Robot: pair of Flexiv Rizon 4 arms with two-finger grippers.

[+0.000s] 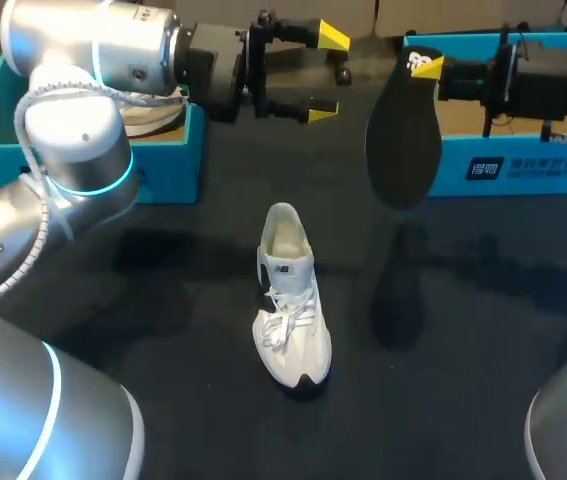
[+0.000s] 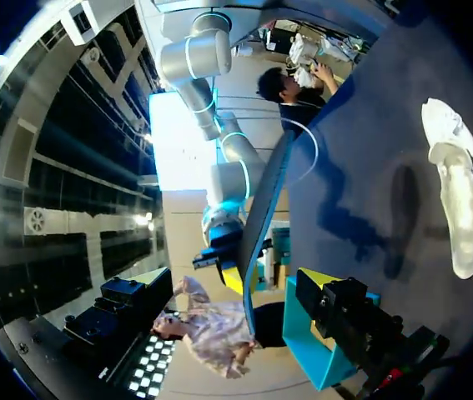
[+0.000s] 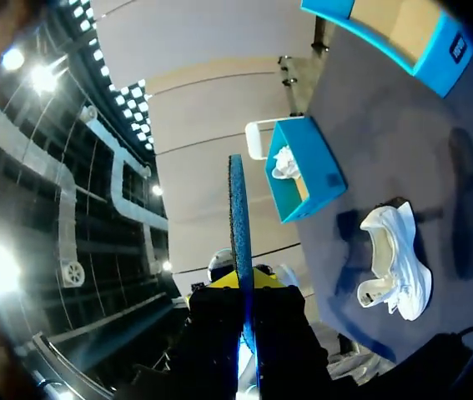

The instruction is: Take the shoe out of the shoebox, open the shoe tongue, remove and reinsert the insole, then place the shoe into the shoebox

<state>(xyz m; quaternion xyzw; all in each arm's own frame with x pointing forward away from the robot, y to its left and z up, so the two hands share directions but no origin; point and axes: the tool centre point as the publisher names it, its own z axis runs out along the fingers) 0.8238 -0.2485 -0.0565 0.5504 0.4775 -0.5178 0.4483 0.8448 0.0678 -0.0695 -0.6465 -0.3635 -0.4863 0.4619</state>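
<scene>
Insole (image 1: 400,140) out, so reinsertion looks to be your step: your right gripper (image 1: 426,66) pinches its end up and right of the shoe (image 1: 290,300), your left gripper (image 1: 327,73) gapes wide, raised beyond the shoe, and next your left gripper must close on the insole and take it over from the right.

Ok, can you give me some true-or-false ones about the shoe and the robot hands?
1. The shoe is on the table. True.
2. The left gripper holds the shoe. False: it is open and empty, up above the table.
3. The right gripper holds the insole. True.
4. The insole is inside the shoe. False: it hangs in the air from the right gripper.
</scene>
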